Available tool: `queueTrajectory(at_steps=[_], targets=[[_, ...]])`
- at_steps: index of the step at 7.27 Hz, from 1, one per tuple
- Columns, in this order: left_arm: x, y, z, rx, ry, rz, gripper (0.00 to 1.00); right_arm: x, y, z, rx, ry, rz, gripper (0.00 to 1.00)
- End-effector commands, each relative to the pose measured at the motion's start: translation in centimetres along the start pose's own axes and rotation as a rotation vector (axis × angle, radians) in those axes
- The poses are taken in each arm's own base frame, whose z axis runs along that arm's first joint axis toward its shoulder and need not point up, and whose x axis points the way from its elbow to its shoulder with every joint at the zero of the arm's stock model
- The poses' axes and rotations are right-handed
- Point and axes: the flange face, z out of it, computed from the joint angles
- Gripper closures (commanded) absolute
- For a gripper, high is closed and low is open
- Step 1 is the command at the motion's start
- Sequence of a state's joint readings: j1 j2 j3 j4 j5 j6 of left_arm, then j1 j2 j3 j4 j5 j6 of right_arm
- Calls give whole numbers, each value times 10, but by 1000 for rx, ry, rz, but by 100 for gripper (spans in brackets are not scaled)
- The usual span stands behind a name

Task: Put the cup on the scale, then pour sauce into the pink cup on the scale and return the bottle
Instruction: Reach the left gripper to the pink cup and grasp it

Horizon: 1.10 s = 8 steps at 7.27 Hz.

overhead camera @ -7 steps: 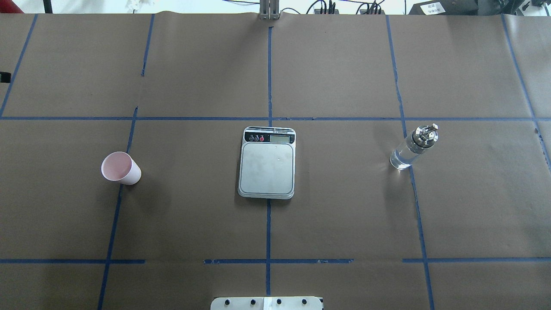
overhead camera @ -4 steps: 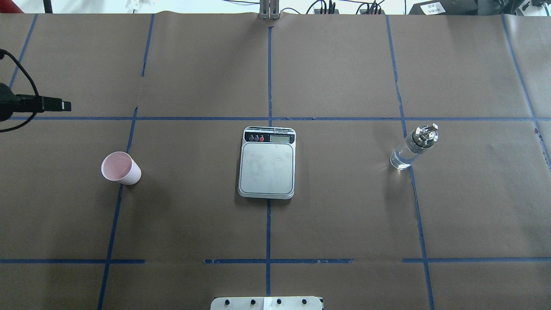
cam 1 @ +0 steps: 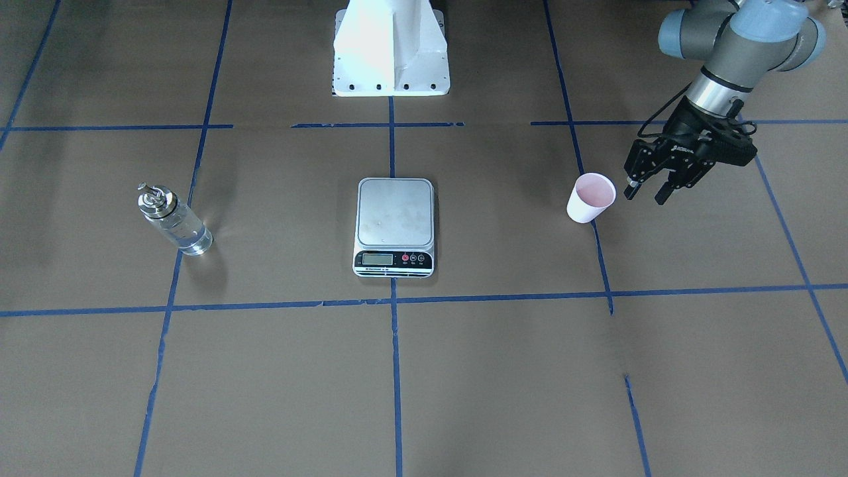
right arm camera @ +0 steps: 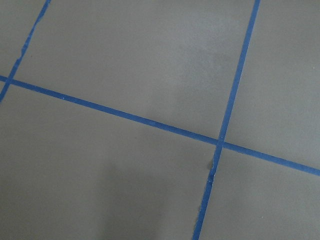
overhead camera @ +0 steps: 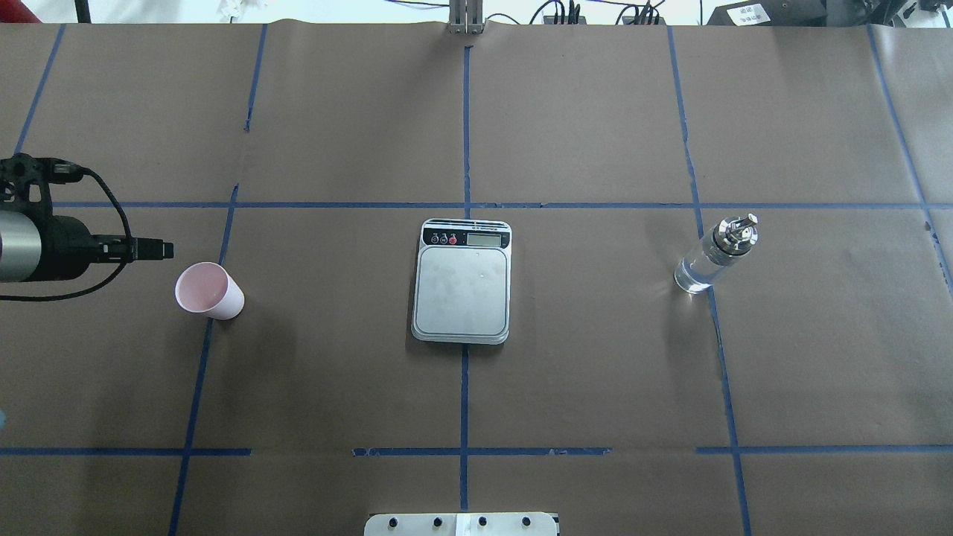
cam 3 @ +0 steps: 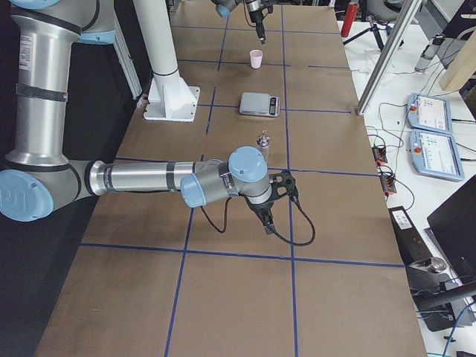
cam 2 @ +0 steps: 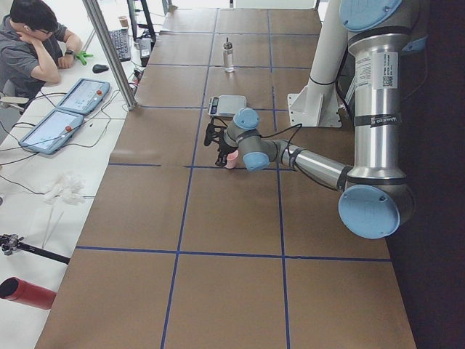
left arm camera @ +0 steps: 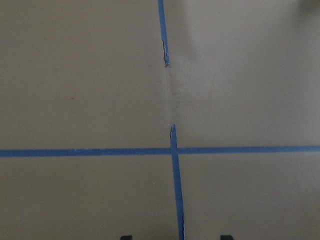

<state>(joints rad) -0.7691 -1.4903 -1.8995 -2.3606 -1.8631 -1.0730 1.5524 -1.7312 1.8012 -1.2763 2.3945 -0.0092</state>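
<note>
The pink cup (overhead camera: 208,292) stands upright on the table's left part, on the right in the front view (cam 1: 589,197). The scale (overhead camera: 462,286) lies at the middle, its plate bare (cam 1: 395,212). The bottle (overhead camera: 715,253) of clear sauce stands at the right, with a silver cap (cam 1: 173,222). My left gripper (cam 1: 646,191) is open and empty, just beside the cup on its outer side, not touching; in the overhead view it (overhead camera: 153,250) shows left of the cup. My right gripper (cam 3: 268,219) shows only in the exterior right view, away from the bottle; I cannot tell its state.
The robot's white base (cam 1: 391,50) stands in front of the scale at the near table edge. Blue tape lines cross the brown table cover (overhead camera: 595,372). An operator (cam 2: 33,43) sits by tablets (cam 2: 69,109) on a side table beyond the far edge.
My left arm has come in from the view's left edge and moved right and nearer, ending close beside the cup. Cup, scale and bottle have not moved.
</note>
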Motion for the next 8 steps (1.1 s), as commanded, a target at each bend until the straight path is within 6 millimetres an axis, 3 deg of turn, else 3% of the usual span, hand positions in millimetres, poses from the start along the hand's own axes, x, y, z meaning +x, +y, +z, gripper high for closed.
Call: queueTrajectory(at_steps=[1, 5, 7, 8], targets=[[13, 22, 14, -22, -3, 29, 33, 0, 1, 0, -2, 0, 2, 0], [23, 42, 27, -54, -2, 57, 57, 1, 2, 1, -3, -2, 3, 0], [23, 43, 28, -56, -3, 58, 100, 1, 2, 1, -3, -2, 3, 0], [22, 42, 28, -62, -17, 57, 100, 1, 2, 1, -4, -2, 4, 0]])
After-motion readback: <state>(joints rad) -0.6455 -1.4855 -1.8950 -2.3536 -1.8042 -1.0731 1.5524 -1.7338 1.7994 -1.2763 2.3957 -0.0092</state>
